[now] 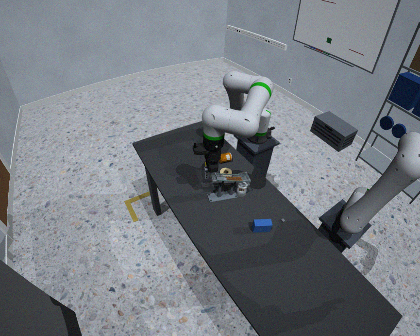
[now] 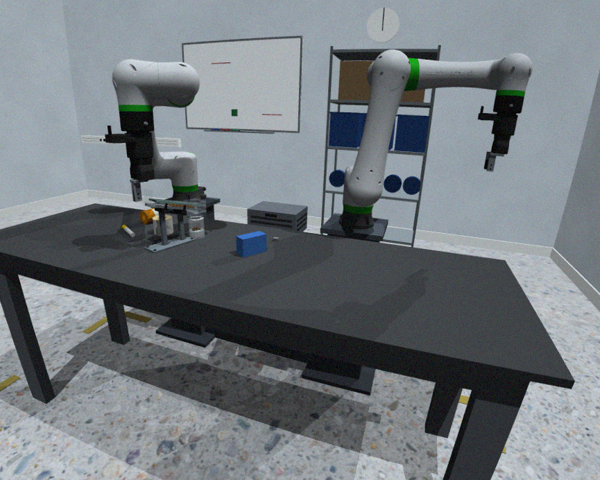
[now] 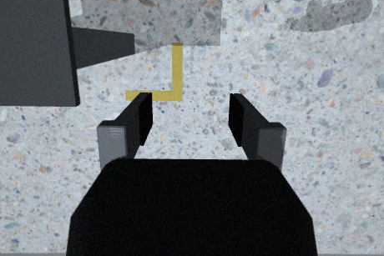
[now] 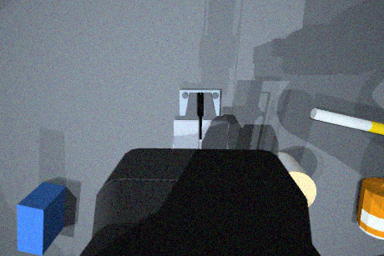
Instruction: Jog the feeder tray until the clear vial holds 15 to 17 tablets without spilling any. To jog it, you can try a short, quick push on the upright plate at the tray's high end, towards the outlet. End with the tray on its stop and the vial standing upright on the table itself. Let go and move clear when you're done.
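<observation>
The clear feeder tray (image 1: 220,177) (image 2: 157,202) sits on its stand, whose grey base plate (image 1: 222,197) (image 2: 170,245) rests on the table. Orange-brown tablets (image 1: 233,178) lie in the tray. The clear vial (image 1: 242,190) (image 2: 196,227) stands upright under the outlet end with some tablets inside; I cannot count them. My right gripper (image 1: 206,176) (image 2: 136,199) (image 4: 199,107) is shut and empty, just beyond the tray's high end; whether it touches the upright plate I cannot tell. My left gripper (image 2: 490,168) (image 3: 190,108) is open and empty, high up and far from the tray.
A cream roll (image 2: 159,225) (image 4: 306,186) stands behind the tray. An orange bottle (image 1: 225,158) (image 4: 371,207) and a white-yellow marker (image 2: 127,230) (image 4: 342,121) lie nearby. A blue block (image 1: 262,226) (image 2: 251,245) (image 4: 30,229) and a small grey piece (image 1: 283,220) (image 2: 275,238) are beyond the vial.
</observation>
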